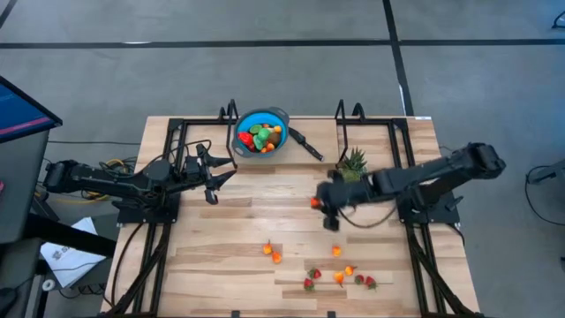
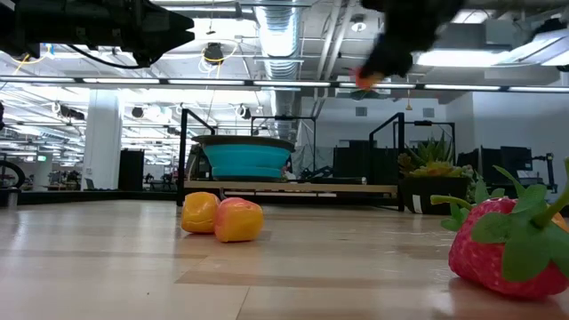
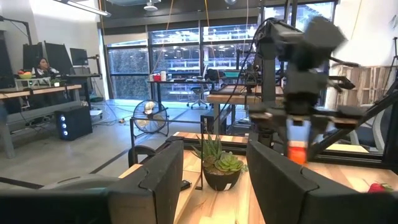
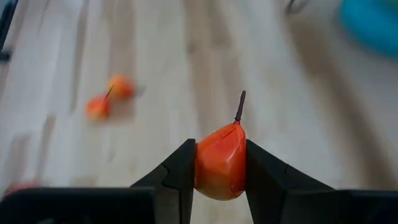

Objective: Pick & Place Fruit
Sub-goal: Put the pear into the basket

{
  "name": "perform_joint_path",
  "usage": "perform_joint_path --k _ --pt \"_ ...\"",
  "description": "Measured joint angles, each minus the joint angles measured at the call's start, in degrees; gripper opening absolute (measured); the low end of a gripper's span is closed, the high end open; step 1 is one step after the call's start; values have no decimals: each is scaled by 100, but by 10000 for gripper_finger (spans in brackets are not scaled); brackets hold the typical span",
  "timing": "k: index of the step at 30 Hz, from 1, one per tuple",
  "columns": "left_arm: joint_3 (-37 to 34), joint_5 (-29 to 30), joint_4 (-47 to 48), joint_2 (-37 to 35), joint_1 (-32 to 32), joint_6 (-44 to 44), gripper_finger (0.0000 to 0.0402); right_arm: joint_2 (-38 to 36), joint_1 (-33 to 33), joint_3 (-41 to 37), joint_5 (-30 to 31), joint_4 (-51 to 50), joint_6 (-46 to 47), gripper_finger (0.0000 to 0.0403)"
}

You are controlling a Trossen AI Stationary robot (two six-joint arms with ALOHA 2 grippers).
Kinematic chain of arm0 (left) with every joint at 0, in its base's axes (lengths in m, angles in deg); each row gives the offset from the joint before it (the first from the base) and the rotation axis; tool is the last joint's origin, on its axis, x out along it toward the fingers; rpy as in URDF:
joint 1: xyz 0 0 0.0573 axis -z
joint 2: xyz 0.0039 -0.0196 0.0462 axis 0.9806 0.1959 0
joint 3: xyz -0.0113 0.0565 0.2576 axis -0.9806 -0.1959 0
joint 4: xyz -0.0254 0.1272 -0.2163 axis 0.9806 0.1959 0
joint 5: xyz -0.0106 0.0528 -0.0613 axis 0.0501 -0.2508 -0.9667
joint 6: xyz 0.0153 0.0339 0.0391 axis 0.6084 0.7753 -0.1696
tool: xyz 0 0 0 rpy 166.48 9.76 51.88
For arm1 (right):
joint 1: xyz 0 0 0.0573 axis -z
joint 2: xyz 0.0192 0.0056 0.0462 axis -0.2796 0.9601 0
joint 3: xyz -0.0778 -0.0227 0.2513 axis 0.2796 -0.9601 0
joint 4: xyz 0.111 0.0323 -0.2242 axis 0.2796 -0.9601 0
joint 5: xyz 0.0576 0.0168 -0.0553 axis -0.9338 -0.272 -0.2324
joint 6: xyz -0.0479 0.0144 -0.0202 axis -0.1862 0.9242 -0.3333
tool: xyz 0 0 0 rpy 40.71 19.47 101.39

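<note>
Tabletop (image 1: 221, 238): pale wood planks, small toy fruits scattered.
Room: open workshop, a seated person far off.
Right gripper (image 4: 219, 168): clamped on a stemmed orange-red plastic fruit (image 4: 221, 162), as its wrist view shows.
Left gripper (image 1: 214, 176): part open, empty.

One orange-red fruit (image 4: 221, 163) with a dark stem is hanging above the worktop (image 1: 238, 221), pinched stem-forward in the right end effector (image 1: 320, 203). Several fruits (image 1: 260, 137) are lying piled in the blue bowl (image 1: 262, 131). Other strawberries and orange pieces (image 1: 338, 276) are sitting scattered along the worktop's near edge.
</note>
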Motion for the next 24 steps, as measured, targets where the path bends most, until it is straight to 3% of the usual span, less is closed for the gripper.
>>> perform_joint_path --k 6,12,18,24 --pt "0 0 -2 1 0 2 173 13 1106 18 -10 1290 -847 101" --pt "1 0 -4 0 2 2 173 15 1936 18 -30 2371 -1088 101" --pt "0 0 -7 -1 2 2 173 22 2185 18 -34 2804 -1092 101" --pt "0 -2 -11 1 0 2 173 586 2079 34 -40 3803 -1090 101"
